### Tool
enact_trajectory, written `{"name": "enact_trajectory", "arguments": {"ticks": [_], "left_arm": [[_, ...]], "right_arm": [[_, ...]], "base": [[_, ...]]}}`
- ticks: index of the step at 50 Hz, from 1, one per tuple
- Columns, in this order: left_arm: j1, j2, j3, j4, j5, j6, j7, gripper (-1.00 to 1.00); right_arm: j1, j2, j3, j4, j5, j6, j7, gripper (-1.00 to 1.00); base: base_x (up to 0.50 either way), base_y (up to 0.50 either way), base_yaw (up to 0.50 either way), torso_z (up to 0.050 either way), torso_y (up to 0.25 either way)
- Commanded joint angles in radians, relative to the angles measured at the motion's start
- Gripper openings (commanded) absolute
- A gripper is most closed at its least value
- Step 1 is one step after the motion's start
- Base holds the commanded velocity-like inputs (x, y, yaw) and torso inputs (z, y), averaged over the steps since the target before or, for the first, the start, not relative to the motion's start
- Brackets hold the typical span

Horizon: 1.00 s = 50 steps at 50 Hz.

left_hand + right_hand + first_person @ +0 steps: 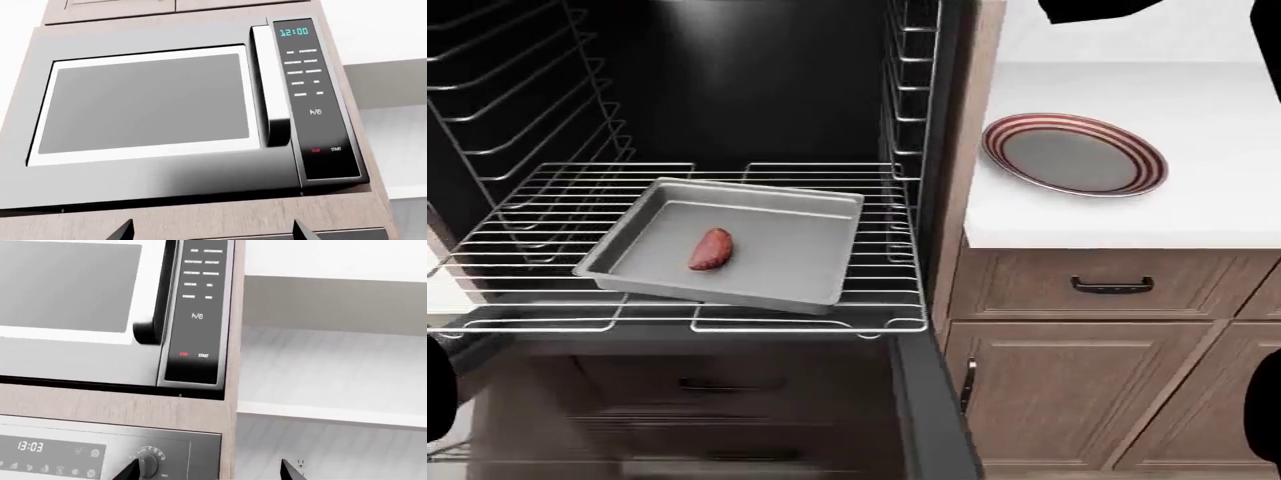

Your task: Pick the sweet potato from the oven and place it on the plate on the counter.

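Observation:
The sweet potato [710, 250], small and reddish, lies in a grey baking tray [787, 255] on the wire rack [694, 315] of the open oven [747, 80]. The plate [1074, 152], grey with red and white rings, sits on the white counter [1174, 215] to the oven's right. My left gripper [213, 232] is open, raised and facing a microwave, far from the potato. Also open, my right gripper [211, 471] faces the oven's control panel [100, 450]. Nothing is between either pair of fingers. Neither gripper shows clearly in the head view.
A microwave [153, 105] is built in above the oven. Wire side rails [914, 90] line the oven walls. Brown drawers and cabinet doors with dark handles [1112, 286] stand under the counter. A white tiled wall with an outlet [301, 462] lies right of the oven column.

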Motion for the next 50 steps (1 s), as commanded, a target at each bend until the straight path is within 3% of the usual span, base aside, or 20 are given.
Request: {"name": "enact_trajectory", "arguments": {"ticks": [1, 38, 50], "left_arm": [[-0.010, -0.008, 0.011, -0.003, -0.032, 0.011, -0.031, 1.00], [-0.012, -0.027, 0.038, 0.004, -0.048, 0.052, -0.041, 1.00], [-0.018, -0.031, 0.050, 0.008, -0.055, 0.062, -0.046, 1.00]], "right_arm": [[-0.003, 0.009, -0.006, -0.004, 0.004, -0.015, 0.004, 1.00], [-0.017, 0.027, -0.030, -0.015, -0.009, -0.051, -0.006, 1.00], [-0.037, 0.031, -0.027, -0.032, -0.029, -0.067, -0.026, 1.00]], "base": [[0.00, 0.50, 0.00, 0.000, 0.000], [0.00, 0.50, 0.00, 0.000, 0.000], [0.47, 0.02, 0.00, 0.000, 0.000]]}}
